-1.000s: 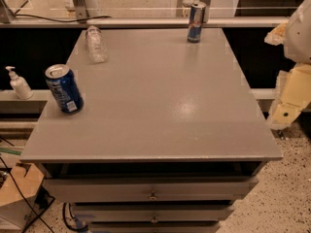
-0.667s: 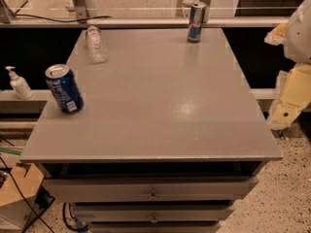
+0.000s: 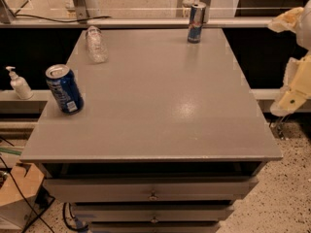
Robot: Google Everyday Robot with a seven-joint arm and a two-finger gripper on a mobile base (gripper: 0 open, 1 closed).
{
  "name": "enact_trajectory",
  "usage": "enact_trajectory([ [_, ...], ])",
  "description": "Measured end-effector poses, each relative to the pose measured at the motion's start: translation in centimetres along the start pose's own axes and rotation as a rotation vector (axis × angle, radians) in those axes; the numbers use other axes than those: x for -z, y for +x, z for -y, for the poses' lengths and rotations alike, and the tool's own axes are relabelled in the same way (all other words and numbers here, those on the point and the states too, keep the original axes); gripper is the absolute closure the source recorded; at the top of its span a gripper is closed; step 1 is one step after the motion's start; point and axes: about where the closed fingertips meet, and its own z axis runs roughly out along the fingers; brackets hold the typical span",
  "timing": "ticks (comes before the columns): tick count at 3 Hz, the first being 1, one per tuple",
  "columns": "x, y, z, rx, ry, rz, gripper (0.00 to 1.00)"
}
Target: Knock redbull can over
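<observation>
The redbull can stands upright at the far edge of the grey table, right of the middle. It is slim, blue and silver, with a silver top. My gripper shows as cream-coloured parts at the right edge of the view, beyond the table's right side. It is well to the right of the can and nearer to the camera, touching nothing.
A wider dark-blue can stands near the table's left edge. A clear plastic bottle lies at the far left. A soap dispenser stands on a ledge to the left. Drawers sit below the tabletop, and a rail runs behind it.
</observation>
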Motion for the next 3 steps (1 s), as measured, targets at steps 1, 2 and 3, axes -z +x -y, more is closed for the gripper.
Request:
enact_trajectory([
  [1, -0.23, -1.44, 2.49, 0.017, 0.007, 0.159, 0.00],
  [2, -0.21, -2.08, 2.67, 0.021, 0.004, 0.185, 0.00],
  [3, -1.18, -1.27, 2.67, -0.050, -0.015, 0.201, 0.00],
])
